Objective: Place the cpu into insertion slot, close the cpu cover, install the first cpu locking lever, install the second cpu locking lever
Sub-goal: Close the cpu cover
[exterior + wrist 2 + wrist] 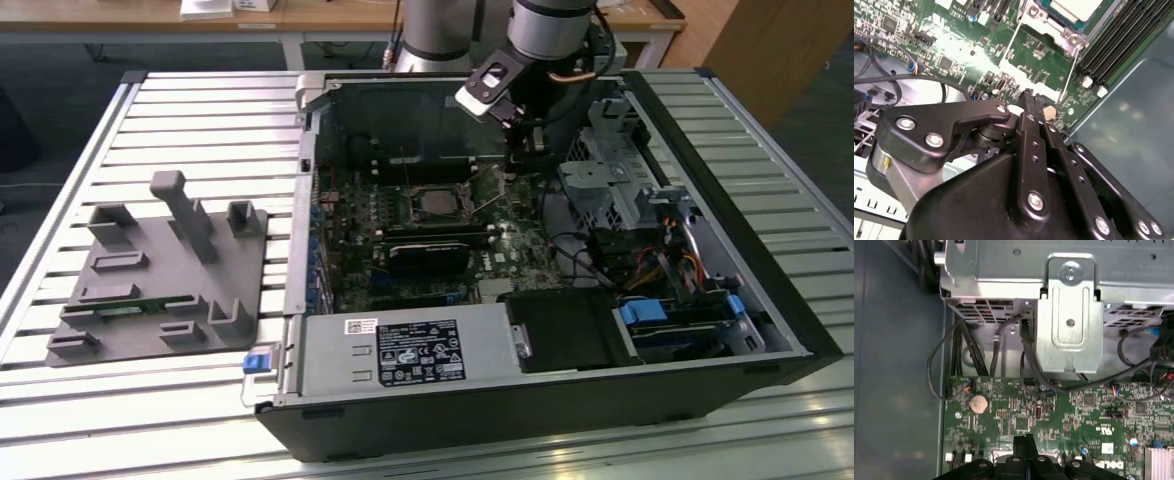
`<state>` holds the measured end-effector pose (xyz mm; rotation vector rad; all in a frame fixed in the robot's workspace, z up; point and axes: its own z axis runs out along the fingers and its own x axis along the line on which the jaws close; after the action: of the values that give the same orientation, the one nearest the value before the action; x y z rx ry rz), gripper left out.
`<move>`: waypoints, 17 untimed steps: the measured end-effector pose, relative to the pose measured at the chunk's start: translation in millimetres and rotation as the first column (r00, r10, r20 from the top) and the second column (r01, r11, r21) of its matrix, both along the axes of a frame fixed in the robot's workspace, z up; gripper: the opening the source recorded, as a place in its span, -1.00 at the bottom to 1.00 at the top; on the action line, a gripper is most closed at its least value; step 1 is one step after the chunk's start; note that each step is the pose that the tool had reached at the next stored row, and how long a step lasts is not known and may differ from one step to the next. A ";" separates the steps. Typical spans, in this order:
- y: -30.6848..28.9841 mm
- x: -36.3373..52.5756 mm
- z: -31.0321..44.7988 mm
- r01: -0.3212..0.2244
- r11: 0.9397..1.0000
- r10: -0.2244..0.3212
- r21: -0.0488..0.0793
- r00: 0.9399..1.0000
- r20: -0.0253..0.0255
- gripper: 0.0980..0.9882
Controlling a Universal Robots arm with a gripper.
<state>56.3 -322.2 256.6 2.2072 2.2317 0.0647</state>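
Your gripper (1030,95) is pinched shut w/ nothing in it, just above the board (1054,410). The cpu (431,204) sits in the insertion slot (395,206), close by toward the exterior view's left, w/ a thin lever wire (1068,75) btwn them.

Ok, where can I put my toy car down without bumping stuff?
Bare slats of the silver slatted metal table lie beyond the grey plastic holder block and nearer the camera. Inside the open black computer case it is crowded: black wires, green circuit board, black end effector.
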 end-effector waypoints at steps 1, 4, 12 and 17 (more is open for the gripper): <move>0.2 1.5 -0.4 0.000 1.000 0.000 -0.001 1.000 0.000 -0.98; 0.8 5.0 -1.0 0.000 1.000 0.000 -0.002 1.000 -0.002 -0.98; 2.1 12.5 -7.7 0.000 1.000 0.000 -0.002 1.000 -0.009 -0.98; 2.4 12.9 -15.5 0.000 1.000 0.000 -0.002 1.000 -0.014 -0.98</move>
<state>69.2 -319.8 241.1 2.2138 2.2378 0.0478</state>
